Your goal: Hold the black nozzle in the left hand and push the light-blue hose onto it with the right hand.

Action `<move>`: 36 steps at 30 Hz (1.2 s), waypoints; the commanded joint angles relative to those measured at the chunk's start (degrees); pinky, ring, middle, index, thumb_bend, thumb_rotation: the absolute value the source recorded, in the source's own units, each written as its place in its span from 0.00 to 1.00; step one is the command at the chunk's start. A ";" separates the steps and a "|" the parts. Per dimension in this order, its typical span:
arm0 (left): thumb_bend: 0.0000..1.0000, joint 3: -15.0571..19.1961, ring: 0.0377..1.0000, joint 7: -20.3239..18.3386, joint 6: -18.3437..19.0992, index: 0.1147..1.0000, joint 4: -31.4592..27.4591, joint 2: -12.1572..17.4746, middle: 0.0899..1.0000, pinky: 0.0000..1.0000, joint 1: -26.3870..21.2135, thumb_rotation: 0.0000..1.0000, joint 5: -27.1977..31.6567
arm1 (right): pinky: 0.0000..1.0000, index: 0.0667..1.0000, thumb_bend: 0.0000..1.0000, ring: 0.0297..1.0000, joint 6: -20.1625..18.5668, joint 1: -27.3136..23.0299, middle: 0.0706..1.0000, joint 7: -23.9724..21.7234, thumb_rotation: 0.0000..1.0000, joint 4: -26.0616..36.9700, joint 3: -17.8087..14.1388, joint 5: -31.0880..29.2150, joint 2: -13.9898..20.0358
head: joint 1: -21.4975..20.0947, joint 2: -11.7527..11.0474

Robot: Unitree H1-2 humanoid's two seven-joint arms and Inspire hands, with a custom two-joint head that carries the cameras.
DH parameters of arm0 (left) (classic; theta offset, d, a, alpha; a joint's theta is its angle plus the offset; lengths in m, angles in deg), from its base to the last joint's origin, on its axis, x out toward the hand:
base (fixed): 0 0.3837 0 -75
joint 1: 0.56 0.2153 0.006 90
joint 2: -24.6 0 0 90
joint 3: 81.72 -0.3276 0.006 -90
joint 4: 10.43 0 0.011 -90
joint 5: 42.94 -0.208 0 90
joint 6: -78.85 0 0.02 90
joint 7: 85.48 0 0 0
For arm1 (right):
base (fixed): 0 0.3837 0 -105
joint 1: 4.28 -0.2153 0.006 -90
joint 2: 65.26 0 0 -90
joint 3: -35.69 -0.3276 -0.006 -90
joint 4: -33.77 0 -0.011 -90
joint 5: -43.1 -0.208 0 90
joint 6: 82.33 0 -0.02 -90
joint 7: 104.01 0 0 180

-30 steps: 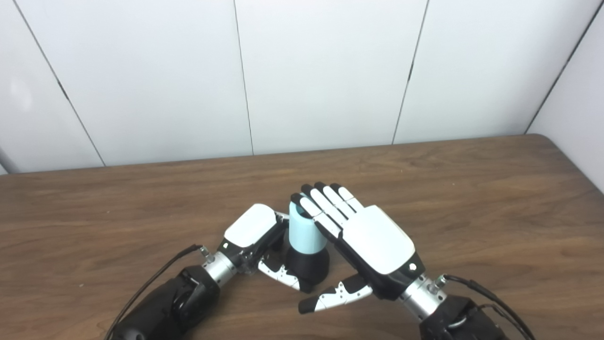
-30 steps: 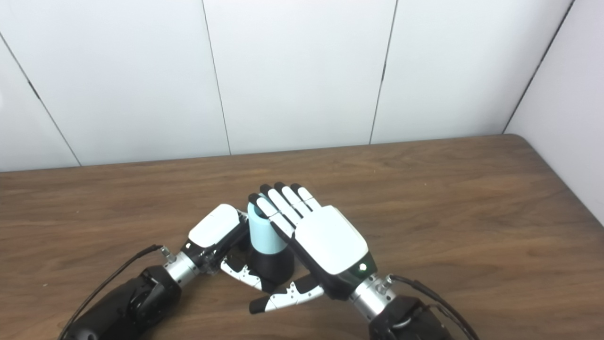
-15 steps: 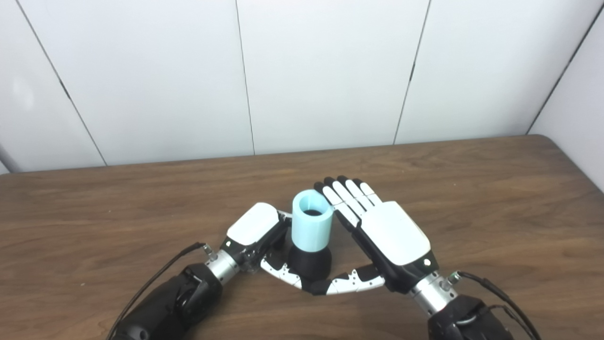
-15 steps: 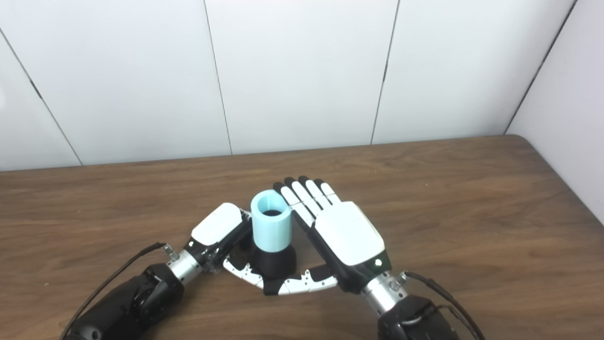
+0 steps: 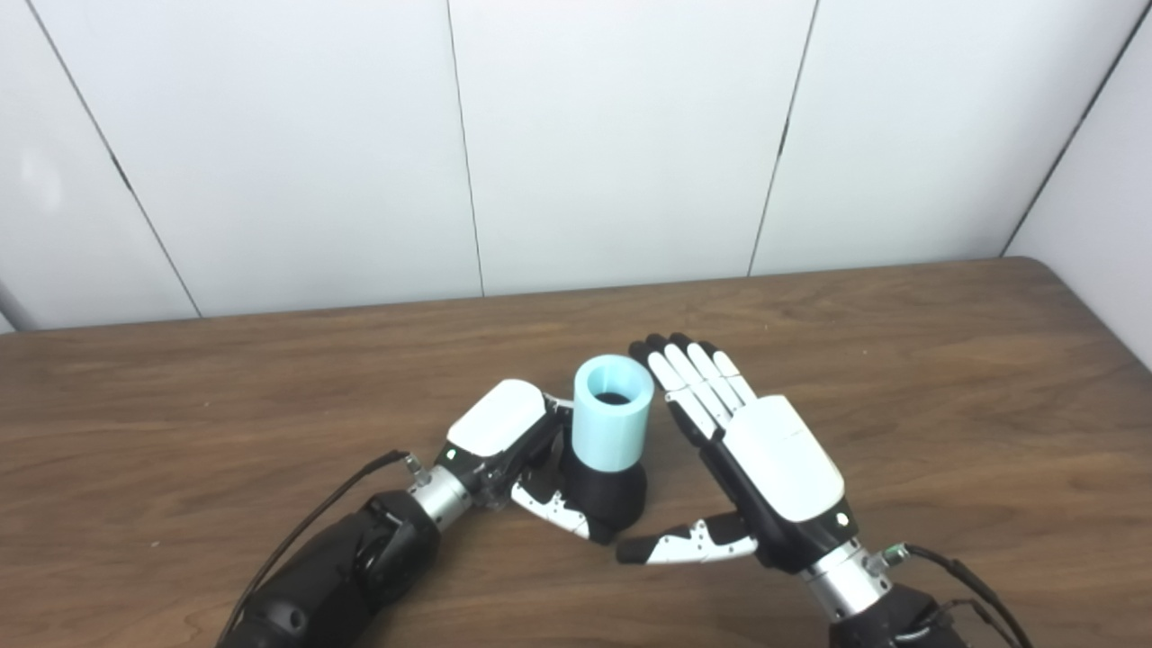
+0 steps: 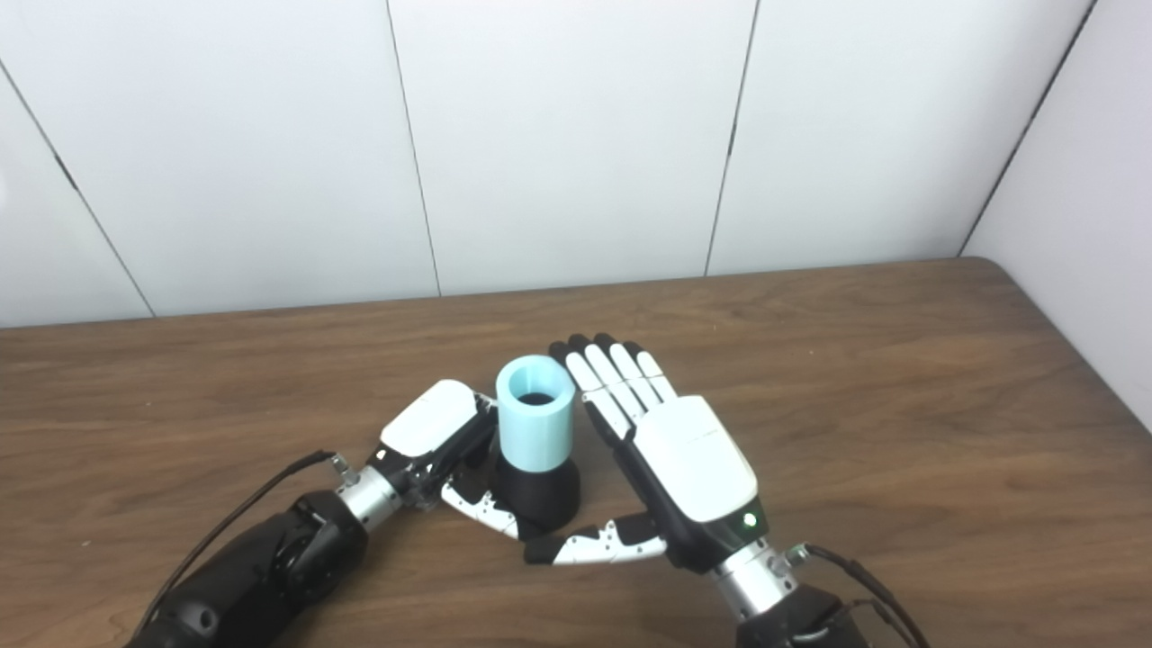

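Gripping the black flared plastic nozzle [image 5: 601,498], our left hand [image 5: 504,441] steadied it; right hand [image 5: 765,459] open beside stiff, light, pale-blue hose sleeve [image 5: 612,423]; mid-wall hold judged best.

A bare robotics test room or lab: a dark wood-grain table [image 5: 900,360] stands pushed into a corner of plain white wall panels [image 5: 612,135] divided by thin dark seams. Two black-and-white robot arms with exposed cables [image 5: 315,522] reach in over the tabletop. Nothing domestic, no shelves or shop goods, appears in either view.
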 commanded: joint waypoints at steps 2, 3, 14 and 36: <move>0.52 -8.38 0.33 -11.59 3.46 0.45 10.33 0.64 0.39 0.31 13.62 0.00 -7.32 | 1.00 1.00 0.81 1.00 4.50 1.35 1.00 5.31 0.93 -1.04 -3.77 -12.31 -1.55 | -0.02 0.08; 0.52 -8.45 0.32 -11.60 3.71 0.44 10.28 0.63 0.41 0.30 13.56 0.00 -7.37 | 0.99 1.00 0.77 1.00 5.08 2.04 1.00 5.76 0.93 -1.91 -4.45 -14.56 -1.87 | 0.00 0.02; 0.52 -9.62 0.29 -9.40 3.26 0.44 12.63 0.77 0.39 0.27 12.93 0.00 -9.29 | 1.00 1.00 0.50 1.00 4.10 4.18 1.00 6.84 0.96 -7.04 -11.12 -29.78 -7.37 | -0.23 -0.43; 0.52 -9.37 0.26 -7.57 3.90 0.42 12.26 1.14 0.42 0.24 13.41 0.00 -9.84 | 0.93 0.86 0.18 0.90 -14.46 2.19 0.89 2.76 0.27 -5.28 -17.28 -50.04 -10.12 | -0.06 -0.50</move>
